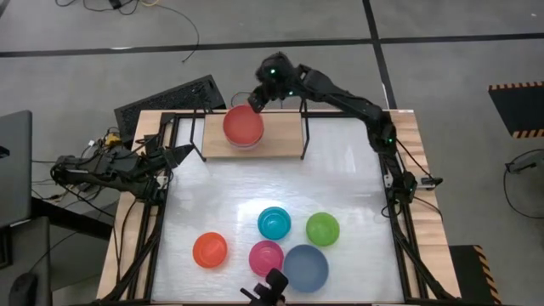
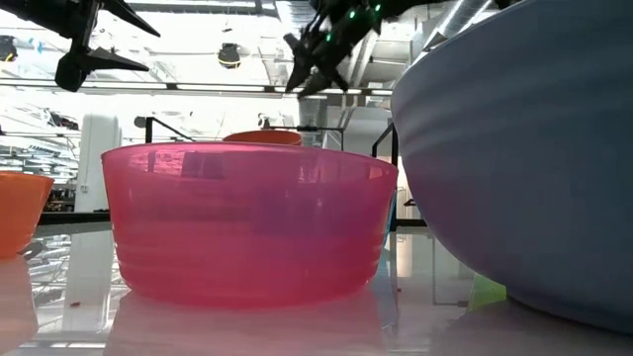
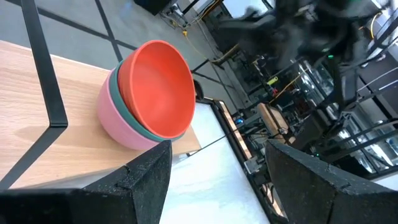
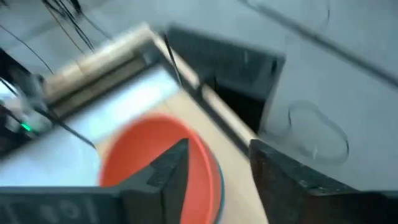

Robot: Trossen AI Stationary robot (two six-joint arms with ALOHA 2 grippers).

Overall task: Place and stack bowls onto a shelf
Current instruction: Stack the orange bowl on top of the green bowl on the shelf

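Note:
The light-wood shelf point(image 1: 285, 136) stands at the table's far side. On its left half is a stack point(image 1: 244, 126): the red bowl point(image 3: 158, 87) nested in the dark green bowl point(image 3: 126, 112), which sits in the pale pink bowl point(image 3: 112, 121) resting on the board. My right gripper point(image 1: 256, 97) point(image 4: 217, 165) hovers open just past the stack's far rim, touching nothing. My left gripper point(image 1: 174, 155) point(image 3: 217, 168) waits open at the table's left edge, facing the stack. The teal point(image 1: 274, 223), lime point(image 1: 322, 229), orange point(image 1: 210, 250), magenta point(image 1: 266, 257) and grey-blue point(image 1: 305, 268) bowls sit upright on the near half of the table.
Thin black uprights point(image 1: 304, 127) frame the shelf, and its right half is bare wood. A black box point(image 1: 170, 100) lies beyond the table's far-left corner. A black camera mount point(image 1: 269, 289) stands at the near edge. White tabletop lies open between the shelf and the loose bowls.

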